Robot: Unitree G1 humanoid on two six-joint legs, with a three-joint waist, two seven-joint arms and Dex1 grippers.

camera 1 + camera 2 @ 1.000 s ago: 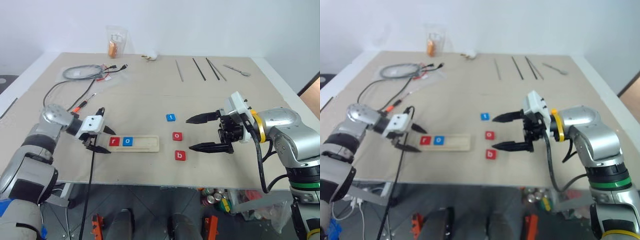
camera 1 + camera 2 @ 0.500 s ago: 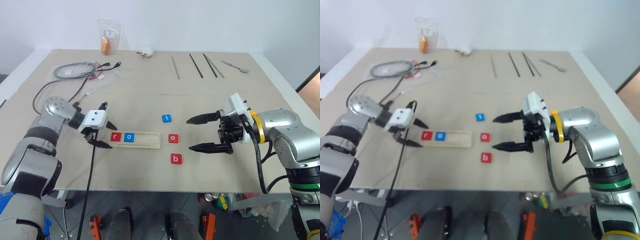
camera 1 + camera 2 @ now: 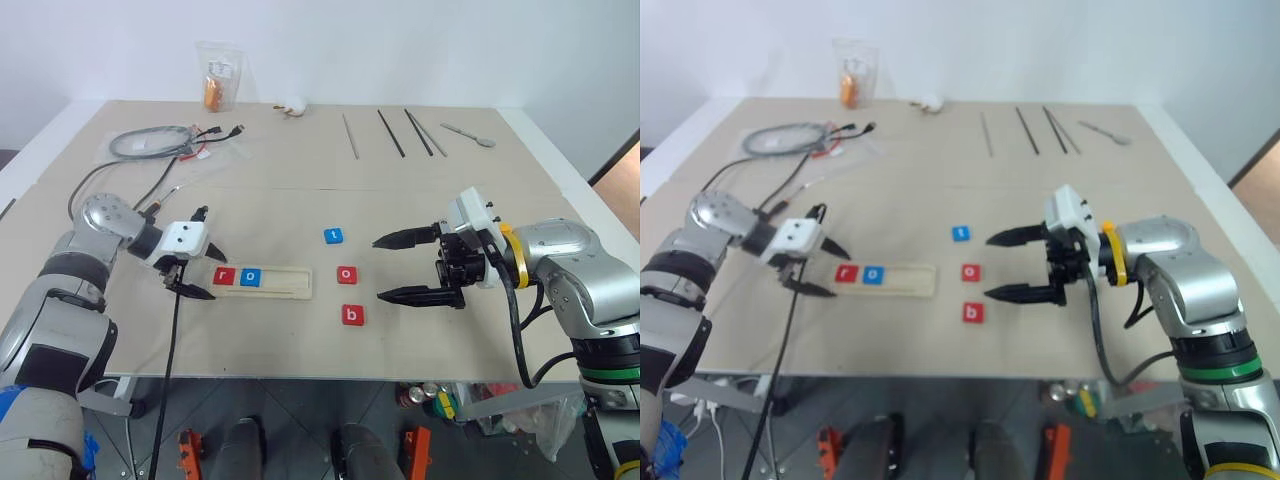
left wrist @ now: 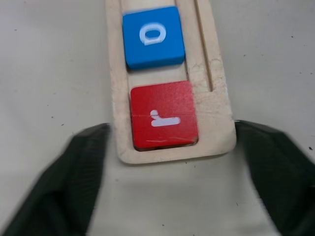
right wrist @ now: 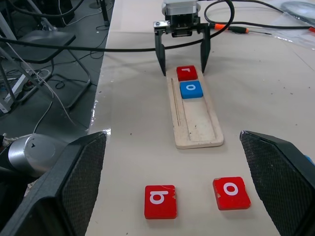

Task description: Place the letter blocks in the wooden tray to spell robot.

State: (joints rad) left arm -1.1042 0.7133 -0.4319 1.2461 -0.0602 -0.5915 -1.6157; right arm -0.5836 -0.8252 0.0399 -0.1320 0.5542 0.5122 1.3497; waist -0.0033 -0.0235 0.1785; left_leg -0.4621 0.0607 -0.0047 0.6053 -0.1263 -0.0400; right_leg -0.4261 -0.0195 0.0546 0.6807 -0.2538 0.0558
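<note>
Where the table (image 3: 300, 340) edge runs nearest, a red b tile (image 3: 351, 316) lies flat on the bare top, and just beyond it sits a red o tile (image 3: 346, 274). To the right of these two, the right gripper (image 3: 392, 267) hangs above the table with its fingers spread wide, holding nothing and pointing left toward the tiles. Level with the red o tile but further left lies the wooden tray (image 3: 275, 281), long and narrow, with a red r tile (image 3: 223, 277) at its left end and a blue o tile (image 3: 250, 277) right beside it in the groove; the rest of the groove is bare. At the tray's left end the left gripper (image 3: 203, 272) points at it, its fingers spread apart on either side of that end, holding nothing. Further back, a blue t tile (image 3: 334, 236) rests alone. Along the far part of the table lie a coil of cables (image 3: 160, 142) on the left, thin rods (image 3: 395, 134) on the right and a spoon (image 3: 468, 135).
</note>
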